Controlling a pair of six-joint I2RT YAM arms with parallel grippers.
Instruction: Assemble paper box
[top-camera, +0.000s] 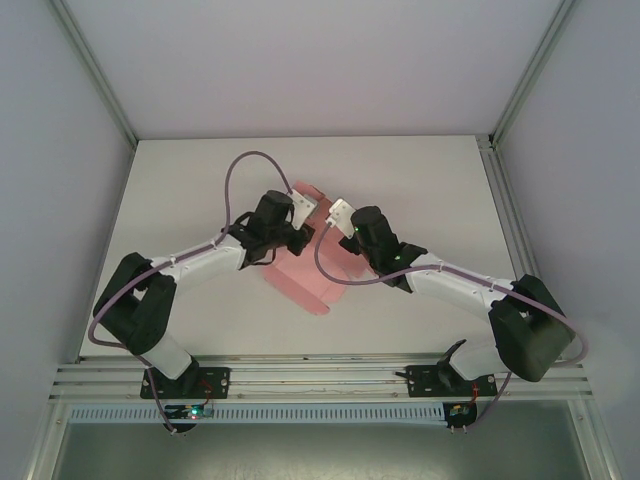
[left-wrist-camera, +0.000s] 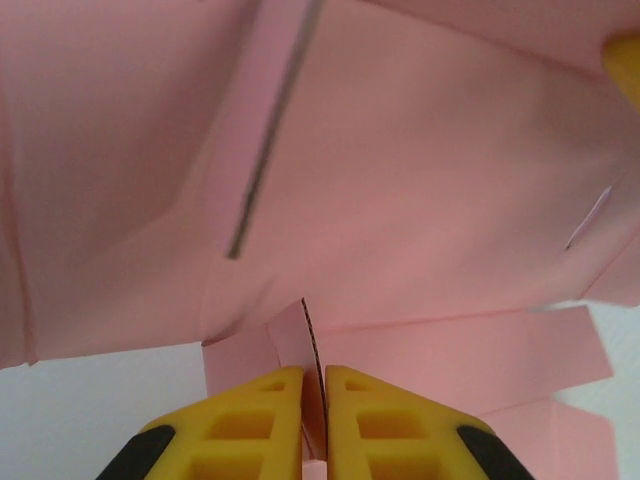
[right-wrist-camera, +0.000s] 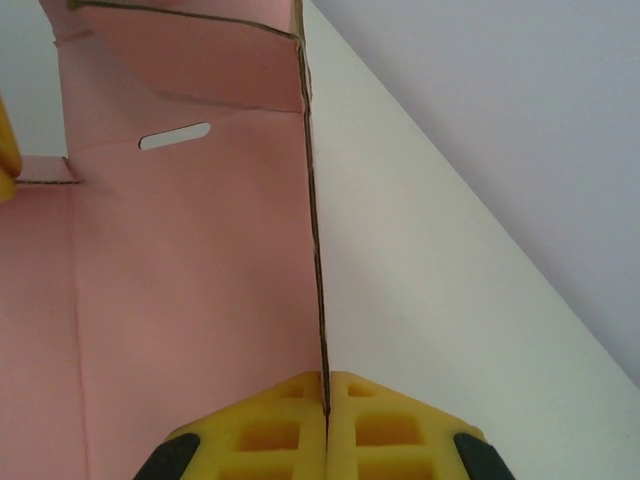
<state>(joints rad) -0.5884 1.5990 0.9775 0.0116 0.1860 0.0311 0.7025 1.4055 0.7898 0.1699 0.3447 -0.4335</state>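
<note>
We see the paper box (top-camera: 300, 280) lying as a partly folded pink sheet in the middle of the table (top-camera: 420, 190), between both arms. Our left gripper (left-wrist-camera: 314, 390) pinches a small flap (left-wrist-camera: 288, 340) at the sheet's edge, its yellow jaws nearly together. Our right gripper (right-wrist-camera: 327, 395) clamps the edge of a raised panel (right-wrist-camera: 200, 260), which has an oval slot (right-wrist-camera: 175, 136) near its fold.

Top view high, rear, downward; wrist views close on shared paper box (left-wrist-camera: 420, 180)
</note>
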